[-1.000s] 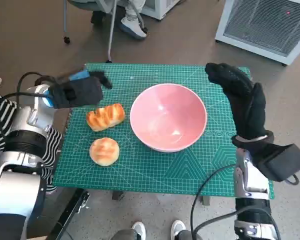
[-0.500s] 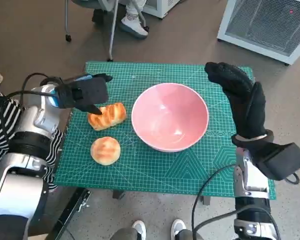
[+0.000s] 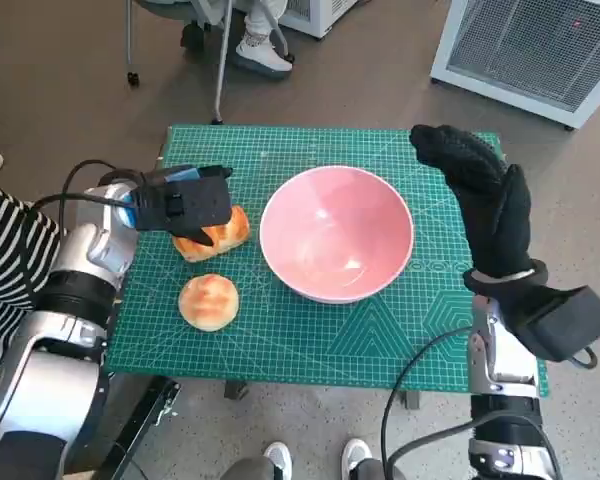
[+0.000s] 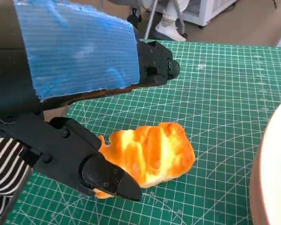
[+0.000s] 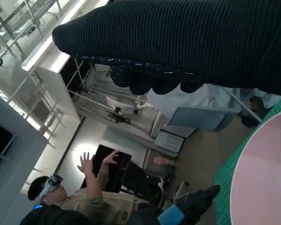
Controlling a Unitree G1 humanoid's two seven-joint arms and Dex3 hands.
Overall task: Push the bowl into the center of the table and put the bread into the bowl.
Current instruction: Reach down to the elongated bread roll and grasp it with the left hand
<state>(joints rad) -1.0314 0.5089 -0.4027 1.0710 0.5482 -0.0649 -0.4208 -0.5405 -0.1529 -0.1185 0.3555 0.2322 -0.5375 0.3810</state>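
Left hand [image 3: 185, 203] over long bread [image 3: 220, 233], fingers apart around it; we cannot tell if touching. Round bun [image 3: 209, 302] near table [image 3: 310, 340] front edge. Pink bowl [image 3: 337, 234] mid-table, just right of bread. Right hand [image 3: 480, 195] beside bowl, fingers extended, holding nothing.

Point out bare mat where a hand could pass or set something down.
Free: the near strip of the mat in front of the pink bowl, and the far strip behind it. Crowded: the left side, where the left hand sits over the long bread beside the round bun.
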